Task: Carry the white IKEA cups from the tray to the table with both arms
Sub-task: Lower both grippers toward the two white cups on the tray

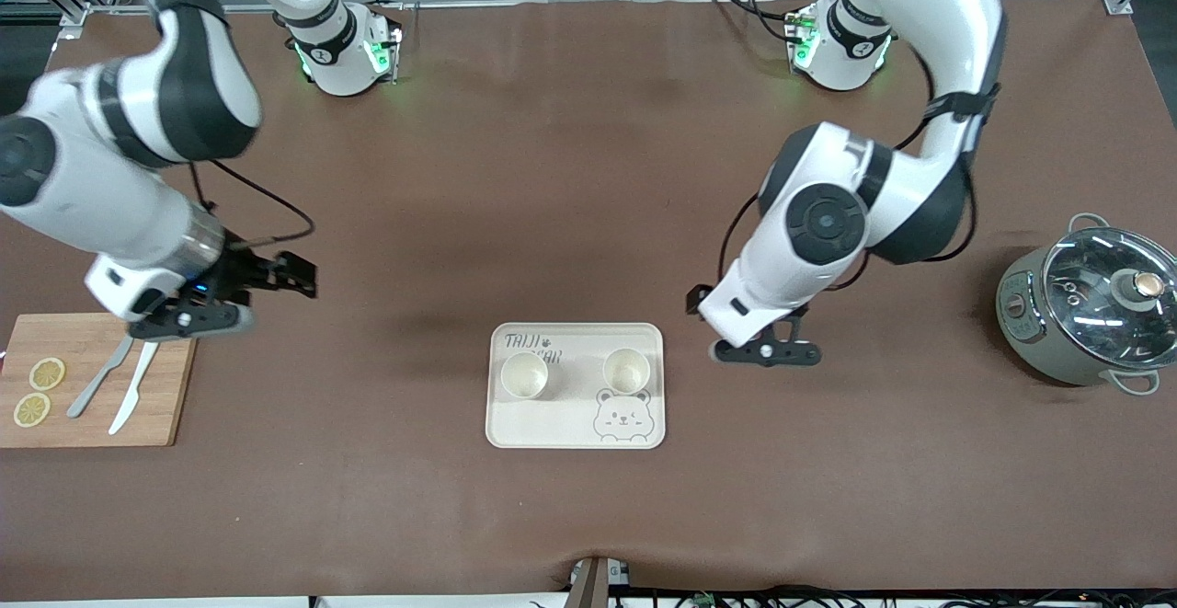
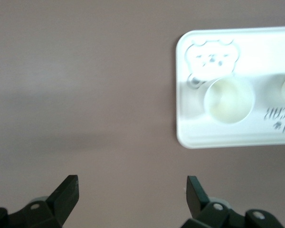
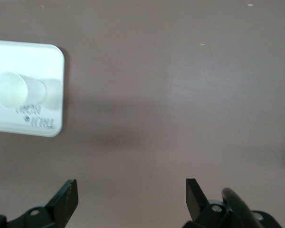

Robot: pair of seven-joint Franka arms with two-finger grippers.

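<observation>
Two white IKEA cups stand upright on the bear-printed tray (image 1: 570, 424) in the middle of the table. One cup (image 1: 524, 375) is toward the right arm's end, the other cup (image 1: 627, 370) toward the left arm's end. My left gripper (image 1: 766, 350) is open and empty over bare table beside the tray. Its wrist view shows its gripper (image 2: 133, 190), the tray (image 2: 256, 47) and the closer cup (image 2: 229, 99). My right gripper (image 1: 188, 321) is open and empty over bare table between the cutting board and the tray. Its wrist view shows its gripper (image 3: 131, 192), the tray (image 3: 42, 61) and a cup (image 3: 12, 89).
A wooden cutting board (image 1: 147, 406) with two lemon slices (image 1: 46, 373), a knife (image 1: 133, 387) and another utensil lies at the right arm's end. A grey pot with a glass lid (image 1: 1090, 304) stands at the left arm's end.
</observation>
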